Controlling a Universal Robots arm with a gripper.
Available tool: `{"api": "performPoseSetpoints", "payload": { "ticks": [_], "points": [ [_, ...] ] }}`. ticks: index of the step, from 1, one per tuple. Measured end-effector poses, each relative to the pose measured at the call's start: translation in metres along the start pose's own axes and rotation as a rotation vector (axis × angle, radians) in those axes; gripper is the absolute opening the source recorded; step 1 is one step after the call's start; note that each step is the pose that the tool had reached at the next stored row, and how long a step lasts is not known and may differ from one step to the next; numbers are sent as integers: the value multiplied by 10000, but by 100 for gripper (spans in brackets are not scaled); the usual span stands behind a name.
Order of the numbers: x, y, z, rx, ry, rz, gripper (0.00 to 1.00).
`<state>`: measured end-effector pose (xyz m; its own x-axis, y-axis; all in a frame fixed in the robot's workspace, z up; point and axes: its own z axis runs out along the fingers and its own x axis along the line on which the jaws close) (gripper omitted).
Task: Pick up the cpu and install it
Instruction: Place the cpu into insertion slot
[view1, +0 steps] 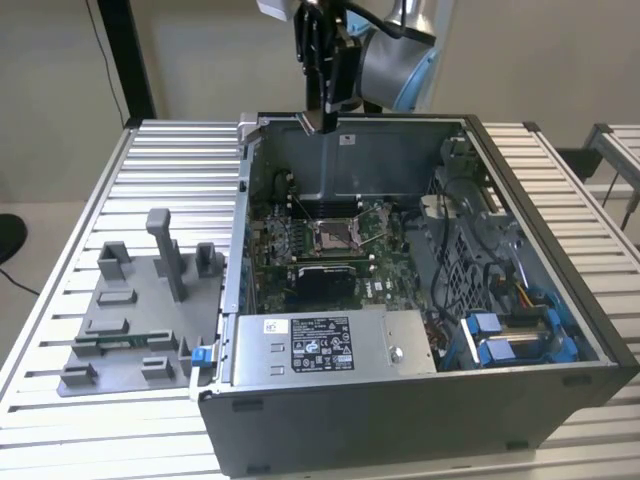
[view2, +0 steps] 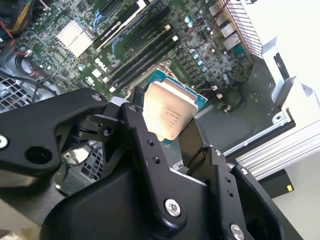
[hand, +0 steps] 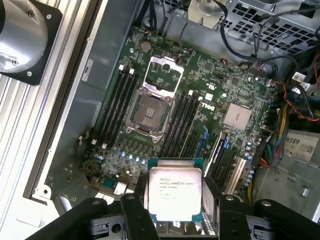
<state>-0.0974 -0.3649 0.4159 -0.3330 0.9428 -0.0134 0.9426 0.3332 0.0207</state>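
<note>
The cpu (hand: 175, 192), a flat square chip with a pale silver top and a green rim, sits clamped between my black fingers (hand: 134, 212) in both wrist views (view2: 167, 112). My gripper (view1: 325, 118) hangs high over the back wall of the open computer case (view1: 520, 400) in the exterior view, shut on the cpu. Below, on the green motherboard, the metal-framed socket (hand: 149, 111) lies bare with a dark centre and its load frame (hand: 163, 74) swung open. In the exterior view the socket (view1: 332, 236) is well below and in front of the gripper.
A grey fixture tray (view1: 140, 310) with upright blocks lies on the slatted table at the exterior view's left. Inside the case are the power supply (view1: 330, 345), blue drive brackets (view1: 510, 335), cables, memory slots (hand: 117, 107) beside the socket and a small heatsink (hand: 237, 116).
</note>
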Motion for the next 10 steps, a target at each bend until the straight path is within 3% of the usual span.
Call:
{"api": "performPoseSetpoints", "payload": {
  "ticks": [10],
  "points": [
    [0,0,2,1,-3,143,0]
  ]
}}
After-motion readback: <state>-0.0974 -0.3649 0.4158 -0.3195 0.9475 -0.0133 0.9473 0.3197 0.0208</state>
